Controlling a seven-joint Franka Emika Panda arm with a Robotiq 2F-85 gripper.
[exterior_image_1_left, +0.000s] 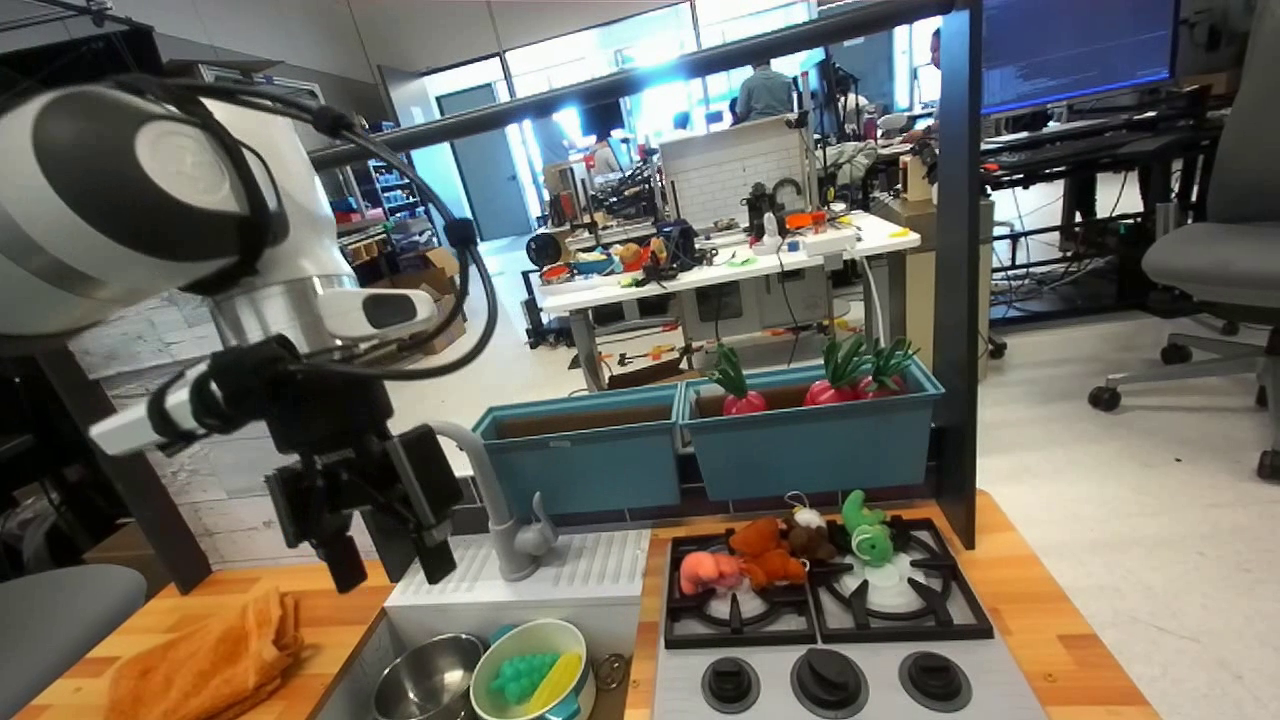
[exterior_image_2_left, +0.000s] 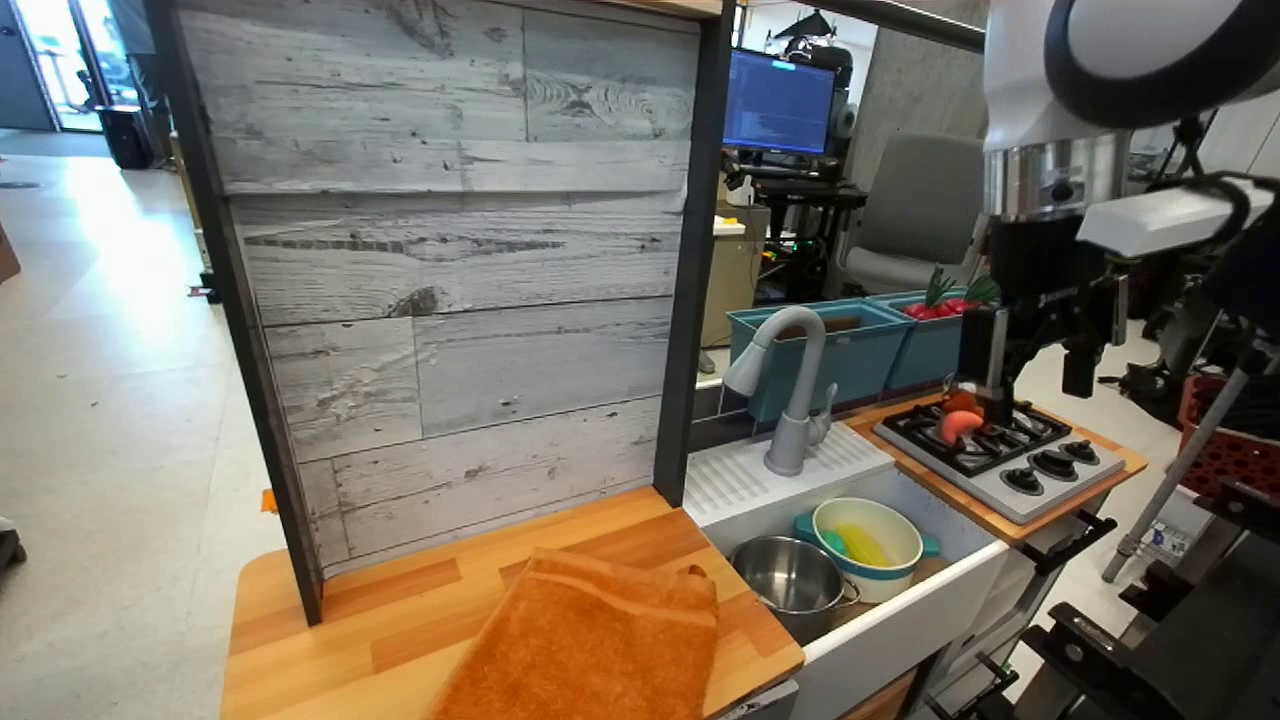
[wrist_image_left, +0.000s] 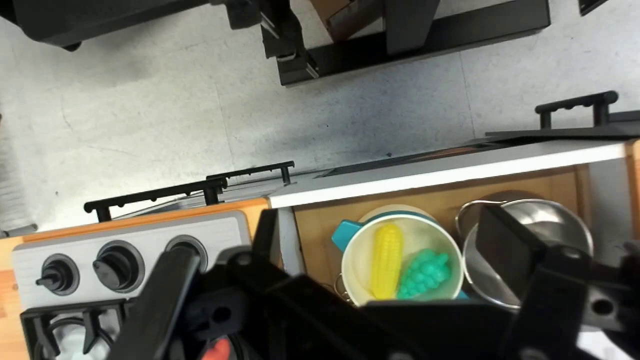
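Observation:
My gripper (exterior_image_1_left: 390, 565) is open and empty, held in the air above the sink area; its fingers stand wide apart in the wrist view (wrist_image_left: 385, 240). Below it, a cream pot (wrist_image_left: 360, 250) with teal handles stands in the sink. A yellow corn cob (wrist_image_left: 386, 260) and a green grape bunch (wrist_image_left: 425, 272) lie inside the pot. A steel pot (exterior_image_2_left: 790, 575) stands beside it, partly hidden by a finger in the wrist view. An orange towel (exterior_image_2_left: 600, 640) lies on the wooden counter (exterior_image_2_left: 420, 610) beside the sink. The gripper touches nothing.
A grey faucet (exterior_image_1_left: 510, 545) rises behind the sink. A stove (exterior_image_1_left: 690, 680) carries a pink toy (exterior_image_1_left: 708, 572), orange-brown toys (exterior_image_1_left: 760, 540) and a green toy (exterior_image_1_left: 868, 540). Two teal planters (exterior_image_1_left: 590, 470) stand behind; one holds red radishes (exterior_image_1_left: 743, 402). A whitewashed wood panel (exterior_image_2_left: 460, 250) backs the counter.

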